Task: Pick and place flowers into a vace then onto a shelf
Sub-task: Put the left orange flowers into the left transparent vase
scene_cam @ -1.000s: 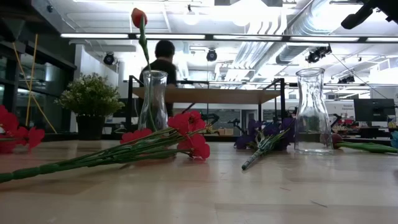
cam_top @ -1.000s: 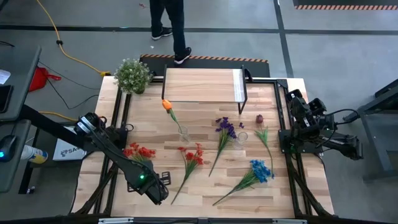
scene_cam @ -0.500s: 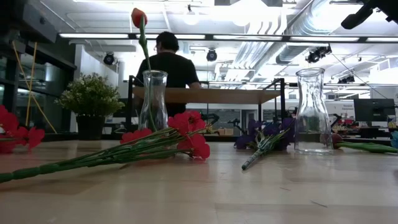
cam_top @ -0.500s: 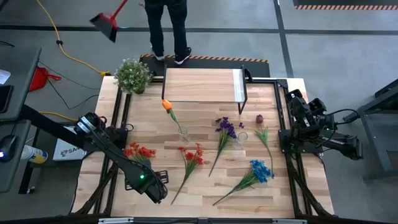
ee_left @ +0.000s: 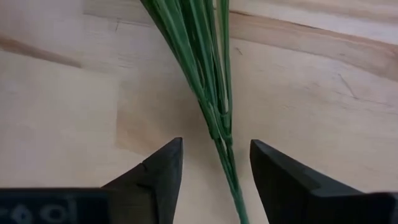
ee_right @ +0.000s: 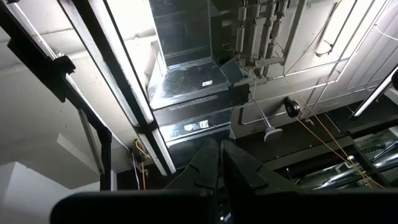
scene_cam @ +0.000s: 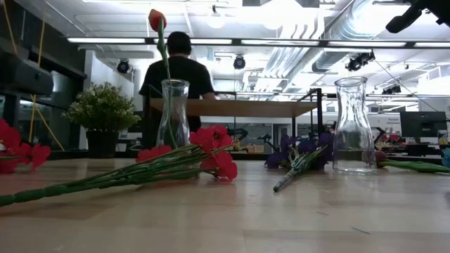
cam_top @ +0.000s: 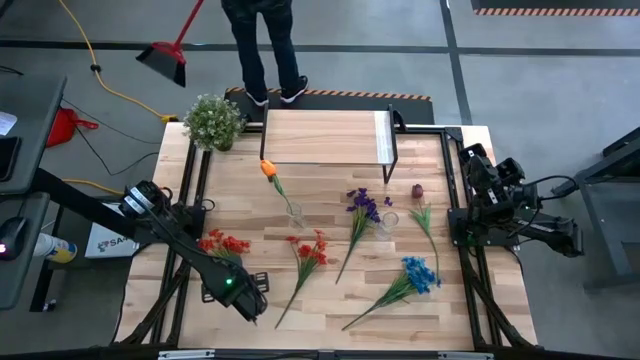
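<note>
My left gripper (cam_top: 250, 300) points down near the table's front left, open, one finger on each side of a bundle of green stems (ee_left: 214, 118) lying on the wood. The stems seem to belong to the left red flower cluster (cam_top: 222, 243). An orange tulip (cam_top: 267, 169) stands in a glass vase (scene_cam: 173, 112); a second vase (scene_cam: 351, 126) is empty. Red (cam_top: 310, 250), purple (cam_top: 363, 205) and blue (cam_top: 418, 272) flowers and a dark red rosebud (cam_top: 417, 190) lie flat. The shelf (cam_top: 325, 135) stands at the far edge. My right gripper (ee_right: 219, 162) is shut, pointing up at the right edge.
A bushy potted plant (cam_top: 213, 120) stands at the far left corner. A person (cam_top: 265, 40) with a red broom (cam_top: 165, 60) stands on the floor beyond the shelf. Black frame rails (cam_top: 190, 190) run along both table sides. Bare wood lies along the near edge.
My left gripper has come down a little toward the green stems on the table. The person behind the table has brought a red broom into view.
</note>
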### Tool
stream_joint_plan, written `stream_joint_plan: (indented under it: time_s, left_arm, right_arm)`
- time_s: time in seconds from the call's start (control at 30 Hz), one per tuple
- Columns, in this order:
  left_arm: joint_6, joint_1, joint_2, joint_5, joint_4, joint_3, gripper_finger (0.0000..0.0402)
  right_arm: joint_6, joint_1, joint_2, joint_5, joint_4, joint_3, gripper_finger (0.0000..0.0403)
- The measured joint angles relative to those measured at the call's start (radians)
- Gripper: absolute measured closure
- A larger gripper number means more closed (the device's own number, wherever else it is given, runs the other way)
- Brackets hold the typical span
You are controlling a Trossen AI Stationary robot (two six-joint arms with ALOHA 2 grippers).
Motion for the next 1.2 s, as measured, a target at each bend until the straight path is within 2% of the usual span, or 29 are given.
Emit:
stream_joint_plan:
  time_s: [0.3,0.73,1.2]
  left_arm:
    - [0.015,0.037,-0.006,0.008,0.076,-0.060,0.0232]
    - [0.036,0.065,-0.002,-0.001,0.062,-0.061,0.0361]
    - [0.045,0.065,-0.001,-0.001,0.080,-0.065,0.0364]
  right_arm:
    - [-0.004,0.000,0.000,0.009,0.000,0.000,0.0391]
    - [-0.029,0.000,0.000,0.026,-0.001,0.000,0.0391]
    - [-0.028,0.000,0.000,0.022,-0.002,0.000,0.0391]
